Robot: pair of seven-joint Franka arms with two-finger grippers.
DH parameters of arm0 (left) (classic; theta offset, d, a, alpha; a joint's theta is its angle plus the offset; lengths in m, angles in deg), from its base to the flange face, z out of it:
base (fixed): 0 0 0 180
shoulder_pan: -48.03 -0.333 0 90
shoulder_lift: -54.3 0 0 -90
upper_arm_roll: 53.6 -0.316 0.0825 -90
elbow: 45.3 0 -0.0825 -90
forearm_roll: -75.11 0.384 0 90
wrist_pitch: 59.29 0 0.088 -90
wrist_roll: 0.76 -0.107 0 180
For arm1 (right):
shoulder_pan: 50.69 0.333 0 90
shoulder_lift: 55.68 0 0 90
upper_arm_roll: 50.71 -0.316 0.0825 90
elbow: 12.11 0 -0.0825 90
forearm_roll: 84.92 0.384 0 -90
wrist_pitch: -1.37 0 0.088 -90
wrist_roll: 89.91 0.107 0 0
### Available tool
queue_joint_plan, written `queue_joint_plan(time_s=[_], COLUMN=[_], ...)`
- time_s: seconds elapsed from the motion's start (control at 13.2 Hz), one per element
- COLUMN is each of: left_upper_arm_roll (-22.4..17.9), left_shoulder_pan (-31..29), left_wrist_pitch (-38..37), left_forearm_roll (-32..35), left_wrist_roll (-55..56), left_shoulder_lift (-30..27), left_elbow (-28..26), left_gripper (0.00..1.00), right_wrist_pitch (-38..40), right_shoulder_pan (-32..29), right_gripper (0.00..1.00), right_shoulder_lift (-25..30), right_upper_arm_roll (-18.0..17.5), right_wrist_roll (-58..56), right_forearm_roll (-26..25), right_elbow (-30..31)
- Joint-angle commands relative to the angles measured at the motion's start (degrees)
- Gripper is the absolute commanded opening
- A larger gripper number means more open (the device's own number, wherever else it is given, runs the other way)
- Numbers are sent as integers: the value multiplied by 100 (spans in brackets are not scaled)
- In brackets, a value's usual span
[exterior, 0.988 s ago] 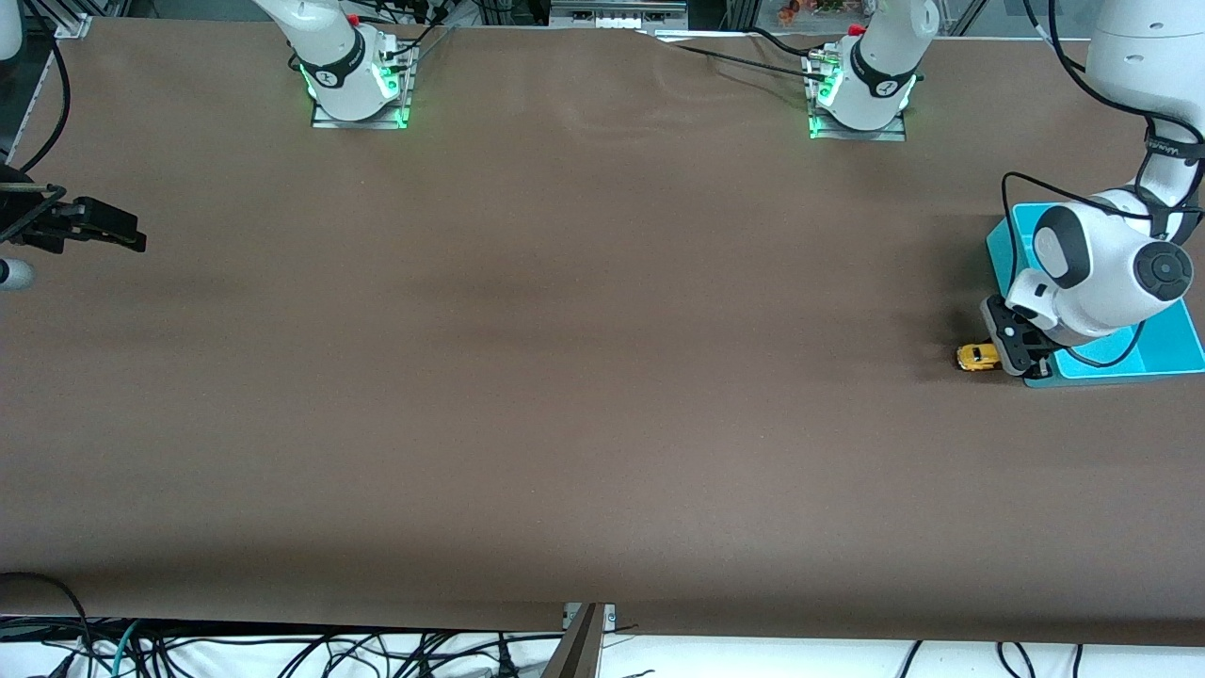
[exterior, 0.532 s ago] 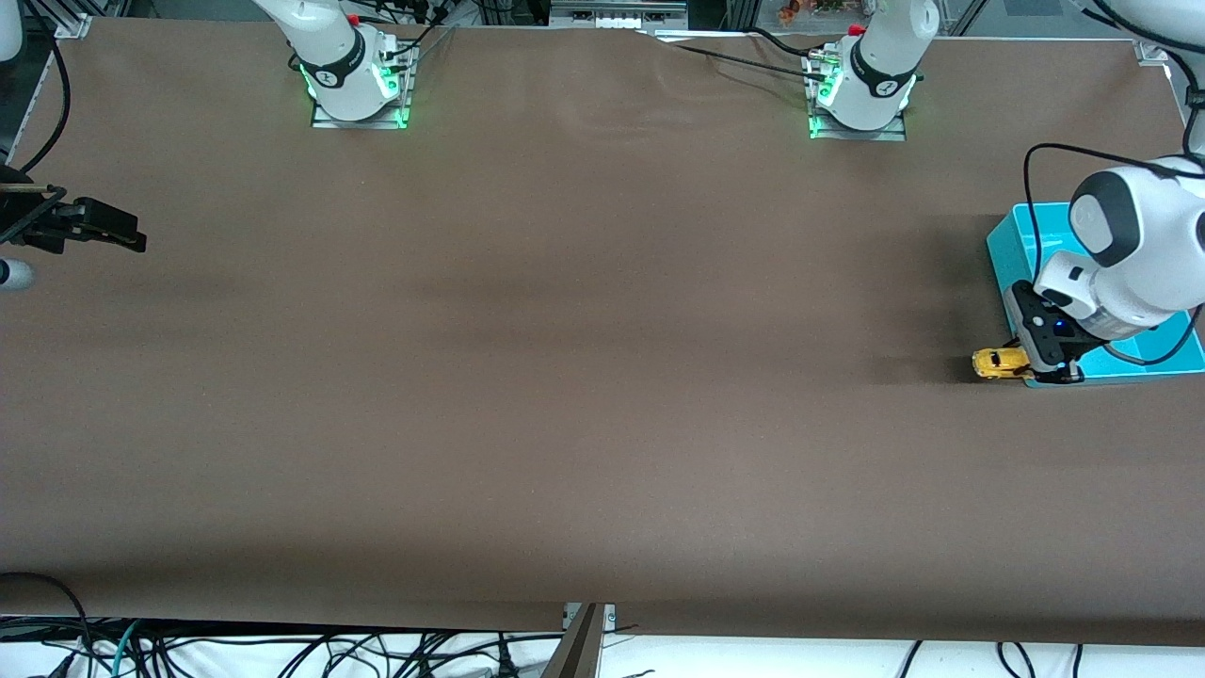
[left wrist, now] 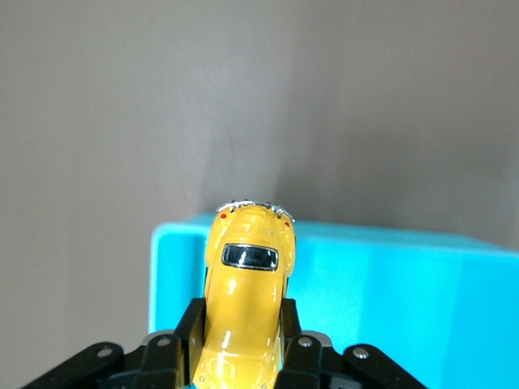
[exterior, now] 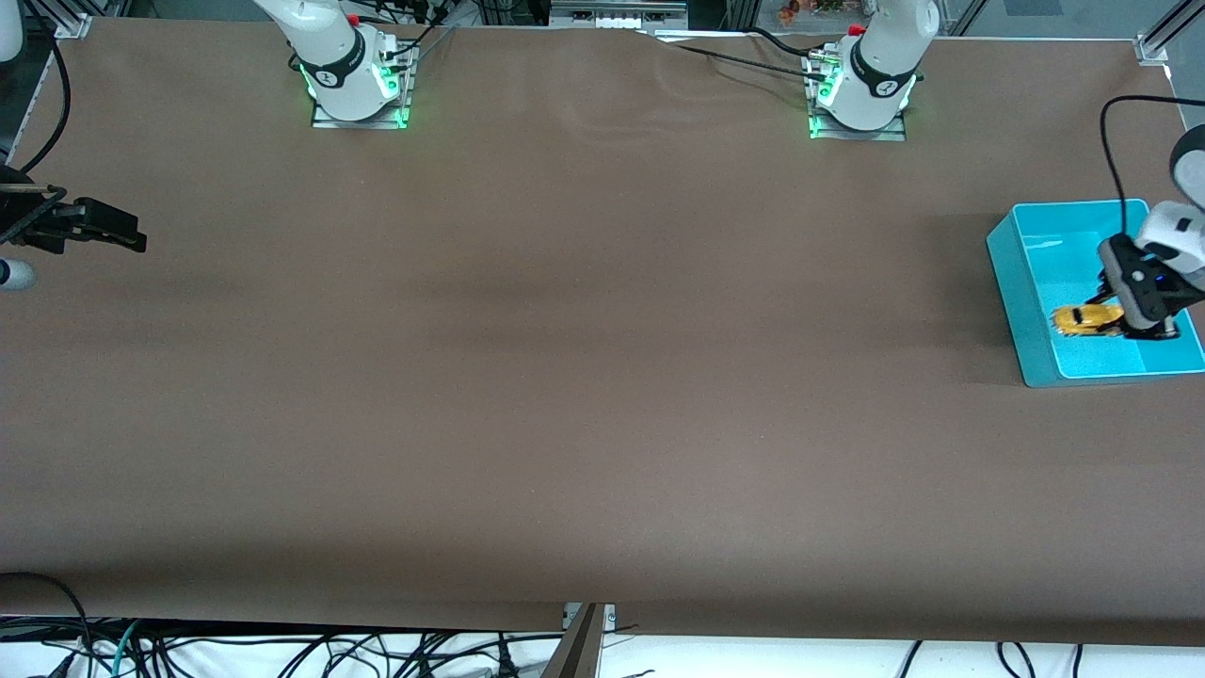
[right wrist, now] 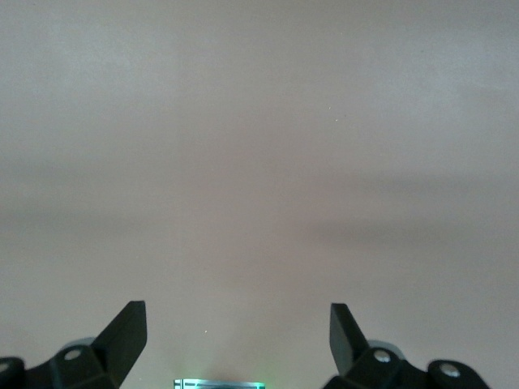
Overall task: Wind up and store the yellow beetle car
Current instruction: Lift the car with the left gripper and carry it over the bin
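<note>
- The yellow beetle car (exterior: pixel 1084 320) is gripped by the left end effector (exterior: pixel 1125 325), the fingers (left wrist: pixel 293 324) being closed against the car's two flanks.
- In the left wrist view, the car (left wrist: pixel 246 312) is seen roof-up, sticking out past the fingertips, with one dark window and its chrome-trimmed end pointing away from the wrist.
- The car is carried in the air over the inside of the turquoise bin (exterior: pixel 1021 282); it is not shown resting on the bin floor.
- The bin's wall and rim (left wrist: pixel 174 267) are seen directly beneath the held car in the left wrist view, with bare brown table (left wrist: pixel 259 105) past it.
- The bin is placed at the left arm's end of the table (exterior: pixel 602 377).
- The right end effector (exterior: pixel 99 231) is held at the right arm's end of the table, where that arm waits.
- Its fingers (right wrist: pixel 126 332) are spread wide, with nothing held between them and only table surface seen below.
</note>
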Motion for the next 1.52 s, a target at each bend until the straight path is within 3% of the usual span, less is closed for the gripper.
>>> queue_joint_plan(time_s=[0.0,0.46,0.99,1.06,1.14,1.22,1.44], left_upper_arm_roll=[-164,-244,-252,-261,-296,-340,-349], left_shoulder_pan=[-189,-840,-1051,-1086,-1122,-1139,-1175], left_wrist_pitch=[-45,-10,491,561,579,579,509], left_forearm_roll=[120,349,358,358,349,358,358], left_wrist_roll=[-647,-755,-720,-711,-702,-702,-702], left_shoulder_lift=[-158,17,773,835,914,940,880], left_elbow=[-267,-1032,-1050,-1050,-1050,-1050,-1050], left_gripper=[0,0,0,24,71,100,100], right_wrist_pitch=[20,11,2,2,2,2,2], right_shoulder_pan=[-15,-15,-15,-15,-6,-6,-15], right_gripper=[100,100,100,100,100,100,100], right_shoulder_lift=[24,24,24,24,24,24,24], right_upper_arm_roll=[-11,-11,-11,-11,-11,-11,-11], right_wrist_roll=[-95,-95,-95,-104,-95,-95,-104], right_forearm_roll=[-13,-21,-13,-13,-13,-13,-13], right_elbow=[-14,-14,-14,-14,-14,-14,-14])
